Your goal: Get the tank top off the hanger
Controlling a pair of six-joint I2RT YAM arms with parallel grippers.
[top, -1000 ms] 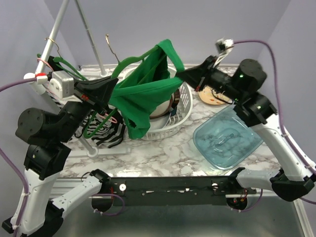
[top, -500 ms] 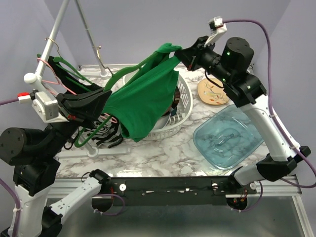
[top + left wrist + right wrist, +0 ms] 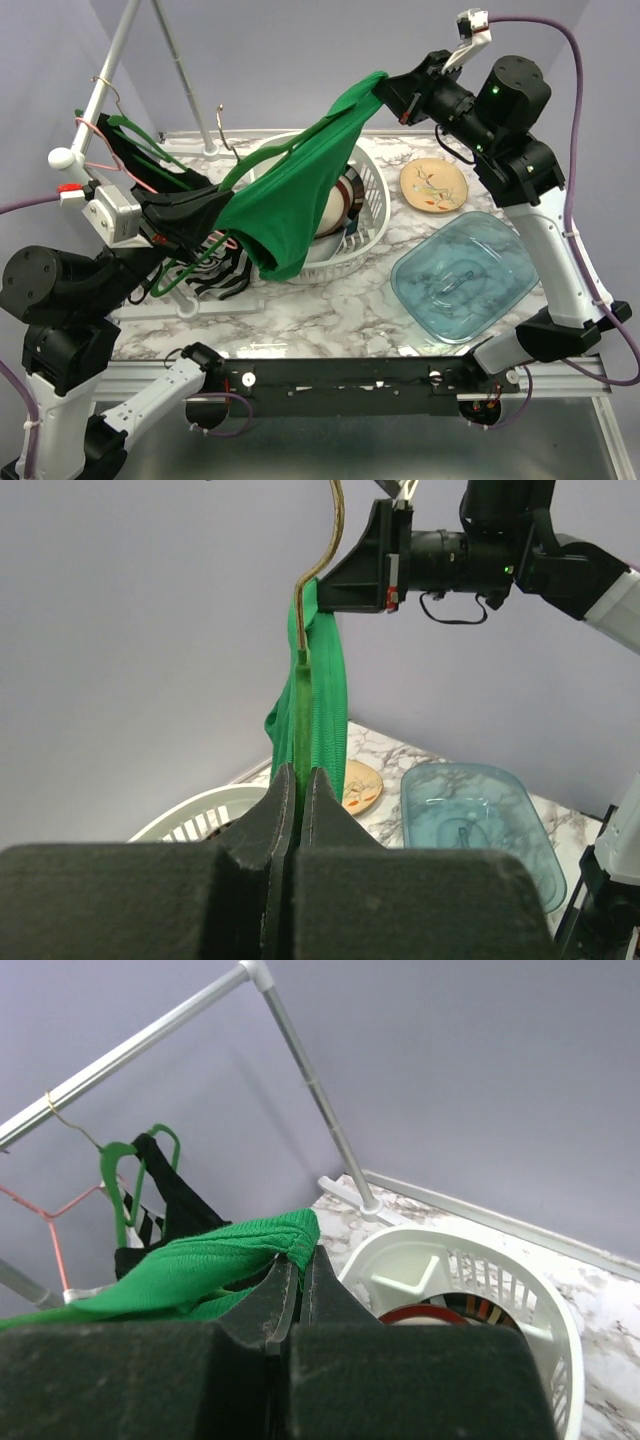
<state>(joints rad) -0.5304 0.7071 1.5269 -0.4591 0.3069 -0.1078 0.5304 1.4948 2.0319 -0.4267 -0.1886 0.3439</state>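
Above the tabletop [image 3: 330, 310] the green tank top [image 3: 290, 205] is stretched; my right hand [image 3: 383, 98] clamps it, my left hand [image 3: 222, 205] the hanger [image 3: 262, 153]; laundry basket [image 3: 372, 215] holds dishes.

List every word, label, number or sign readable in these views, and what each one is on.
No text can be read in any view.
The red tab on the left arm: too small to read.
The plate: painted sprigs, no lettering.
The tank top: no print or label visible.
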